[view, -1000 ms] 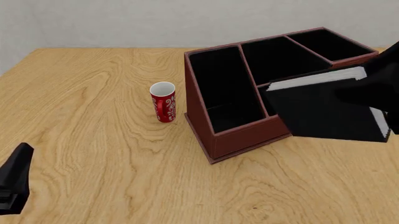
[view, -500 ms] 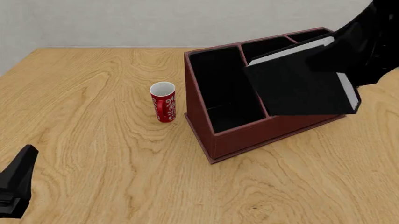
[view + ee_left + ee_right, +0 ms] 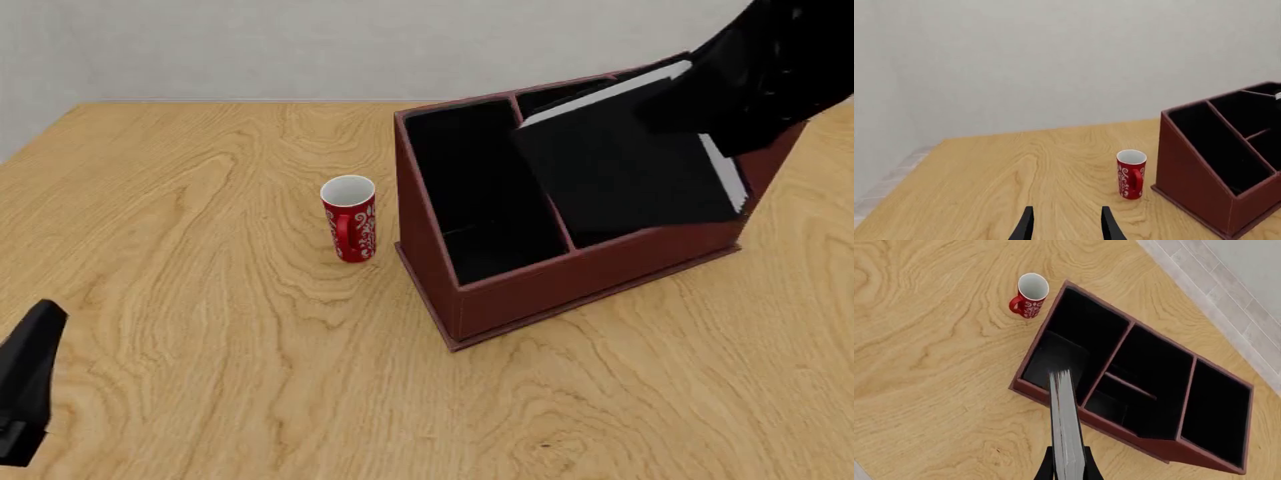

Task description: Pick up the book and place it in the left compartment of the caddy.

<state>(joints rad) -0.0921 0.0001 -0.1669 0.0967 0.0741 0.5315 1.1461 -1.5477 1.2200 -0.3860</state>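
The thin black book (image 3: pixel 614 170) with white page edges hangs tilted in the air over the middle slots of the reddish-brown caddy (image 3: pixel 461 300). My right gripper (image 3: pixel 731 105) is shut on its upper right part. The right wrist view looks down the book's page edge (image 3: pixel 1066 425), clamped between the right gripper (image 3: pixel 1067 471), toward the left compartment (image 3: pixel 1067 345). That long black slot (image 3: pixel 481 185) holds nothing. My left gripper (image 3: pixel 1067 227) is open and holds nothing; it sits low at the near left table edge (image 3: pixel 20 390), far from the caddy (image 3: pixel 1194 170).
A red-and-white patterned cup (image 3: pixel 350 218) stands upright just left of the caddy, also seen as the cup (image 3: pixel 1131 175) and the cup (image 3: pixel 1031 295). Wooden tabletop (image 3: pixel 200 300) spreads to the left and front. A grey wall runs behind.
The right gripper carried the book up and to the left, from in front of the caddy's right end to above its middle slots. The left arm barely shifted.
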